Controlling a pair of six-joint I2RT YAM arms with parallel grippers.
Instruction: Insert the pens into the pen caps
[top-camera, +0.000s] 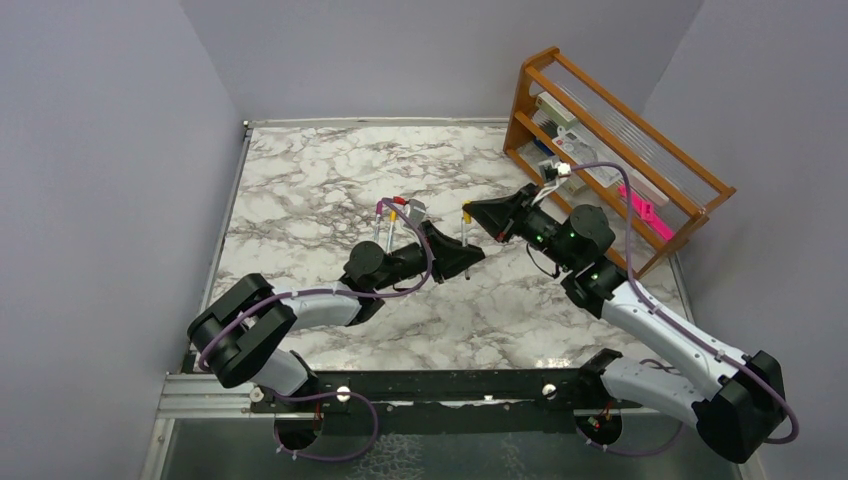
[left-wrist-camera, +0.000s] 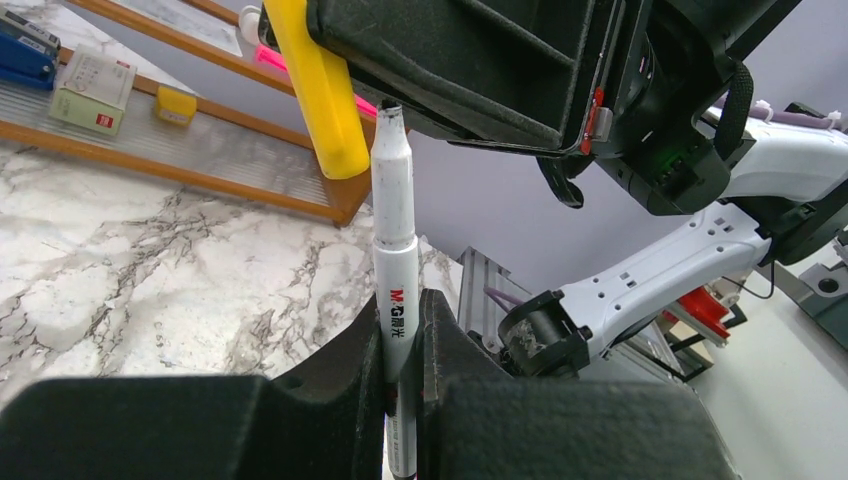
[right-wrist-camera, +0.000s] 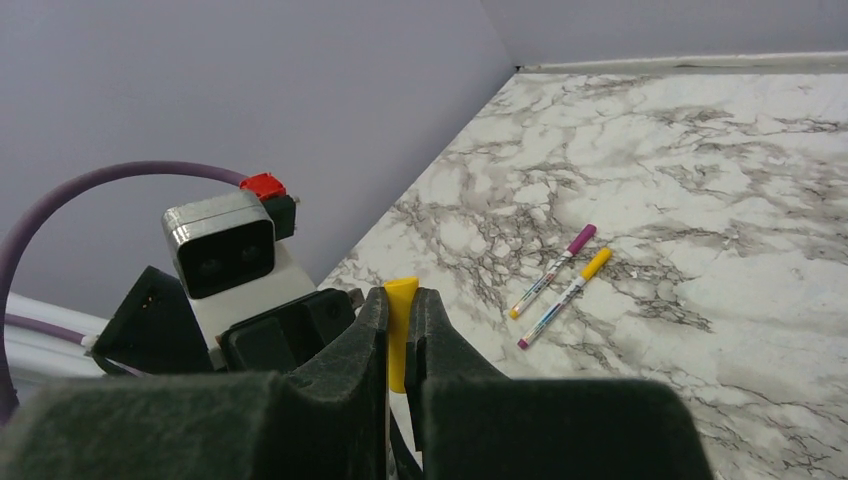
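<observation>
On the pen (left-wrist-camera: 393, 220), a red "M&G" mark stands on the white barrel, followed by tiny unreadable characters; the box (left-wrist-camera: 92, 92) left of the pen has illegible print.

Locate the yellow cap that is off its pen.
In the left wrist view the yellow cap sits upper left, clamped in the right gripper, beside the bare tip of the pen the left gripper holds upright.
</observation>
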